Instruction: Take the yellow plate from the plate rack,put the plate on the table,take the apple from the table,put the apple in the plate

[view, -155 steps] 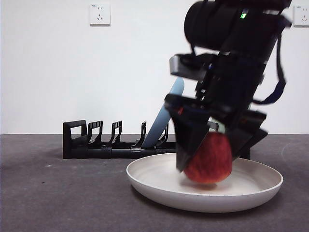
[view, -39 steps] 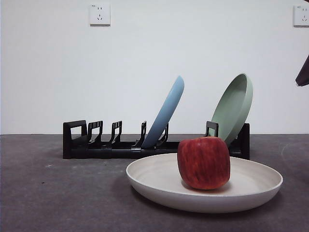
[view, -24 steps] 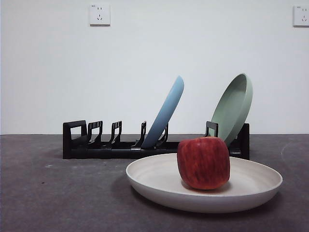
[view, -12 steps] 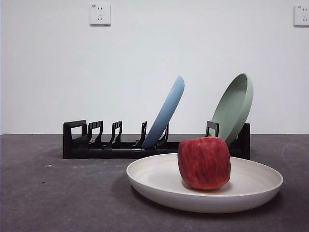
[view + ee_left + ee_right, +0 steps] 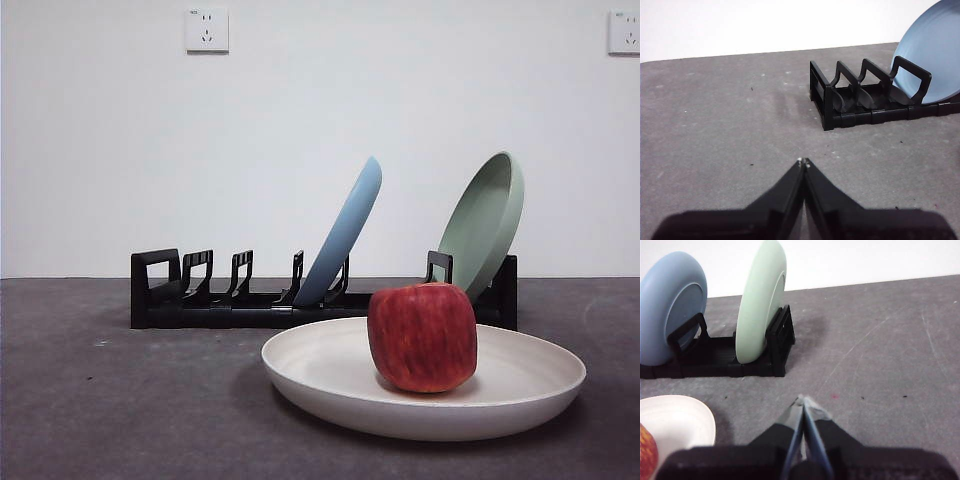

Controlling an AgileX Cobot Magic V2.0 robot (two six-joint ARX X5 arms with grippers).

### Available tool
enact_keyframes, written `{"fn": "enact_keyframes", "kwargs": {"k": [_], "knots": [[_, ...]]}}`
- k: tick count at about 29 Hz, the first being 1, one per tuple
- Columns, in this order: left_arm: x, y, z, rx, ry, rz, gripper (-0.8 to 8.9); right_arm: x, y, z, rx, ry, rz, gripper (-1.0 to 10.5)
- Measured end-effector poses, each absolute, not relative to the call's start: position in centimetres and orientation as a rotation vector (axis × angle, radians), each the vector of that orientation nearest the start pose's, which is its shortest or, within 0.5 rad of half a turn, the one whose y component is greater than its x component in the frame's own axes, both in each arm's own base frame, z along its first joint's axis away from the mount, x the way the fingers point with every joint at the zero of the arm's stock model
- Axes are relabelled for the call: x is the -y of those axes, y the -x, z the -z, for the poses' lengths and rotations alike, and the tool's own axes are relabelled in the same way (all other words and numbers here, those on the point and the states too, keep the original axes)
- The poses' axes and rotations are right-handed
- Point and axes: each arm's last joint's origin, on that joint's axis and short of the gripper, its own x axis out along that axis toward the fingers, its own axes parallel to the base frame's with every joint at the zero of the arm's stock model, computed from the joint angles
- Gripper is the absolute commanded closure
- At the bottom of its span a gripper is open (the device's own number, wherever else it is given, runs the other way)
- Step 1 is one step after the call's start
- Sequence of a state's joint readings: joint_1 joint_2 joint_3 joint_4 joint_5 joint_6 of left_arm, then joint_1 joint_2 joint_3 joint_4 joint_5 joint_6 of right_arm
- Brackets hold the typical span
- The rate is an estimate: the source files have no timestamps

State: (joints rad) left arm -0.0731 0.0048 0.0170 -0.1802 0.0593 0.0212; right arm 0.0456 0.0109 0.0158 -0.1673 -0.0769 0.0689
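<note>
The arm that stood over the apple [image 5: 422, 337] seconds ago has gone from the front view, leaving it resting in the yellow plate [image 5: 330, 375] on the bench [image 5: 120, 400], so the task looks complete. Behind, the plate rack [image 5: 200, 300] holds the light blue plate [image 5: 345, 235] and pale green plate [image 5: 485, 225]. Only the wrist views show the claws: left claw [image 5: 803, 162] and right claw [image 5: 802, 401], both pinched closed on nothing, well clear.

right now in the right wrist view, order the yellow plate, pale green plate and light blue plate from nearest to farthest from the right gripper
1. Yellow plate: nearest the right gripper, flat on the table, off to one side.
2. Pale green plate: farther, standing at the plate rack's end.
3. Light blue plate: farthest, standing further along the rack.
</note>
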Motion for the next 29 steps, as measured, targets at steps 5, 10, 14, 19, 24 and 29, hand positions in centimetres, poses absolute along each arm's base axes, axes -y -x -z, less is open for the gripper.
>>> {"fn": "enact_keyframes", "kwargs": {"k": [5, 10, 14, 19, 24, 29], "knots": [[0.87, -9.52, -15.16, -0.167, -0.022, 0.134, 8.17, -0.65, -9.65, -15.09, -0.181, -0.078, -0.111, 9.5], [0.87, -9.52, -15.16, -0.167, -0.022, 0.134, 8.17, -0.65, -9.65, -15.09, -0.181, -0.081, -0.11, 9.5], [0.87, -9.52, -15.16, -0.167, -0.022, 0.134, 8.17, -0.65, -9.65, -15.09, -0.181, -0.081, -0.109, 9.5], [0.87, -9.52, -15.16, -0.167, -0.022, 0.134, 8.17, -0.65, -9.65, -15.09, -0.181, -0.082, -0.11, 9.5], [0.87, -9.52, -15.16, -0.167, -0.022, 0.134, 8.17, -0.65, -9.65, -15.09, -0.181, -0.082, -0.11, 9.5], [0.87, -9.52, -15.16, -0.167, -0.022, 0.134, 8.17, -0.65, -9.65, -15.09, -0.181, -0.082, -0.11, 9.5]]}}
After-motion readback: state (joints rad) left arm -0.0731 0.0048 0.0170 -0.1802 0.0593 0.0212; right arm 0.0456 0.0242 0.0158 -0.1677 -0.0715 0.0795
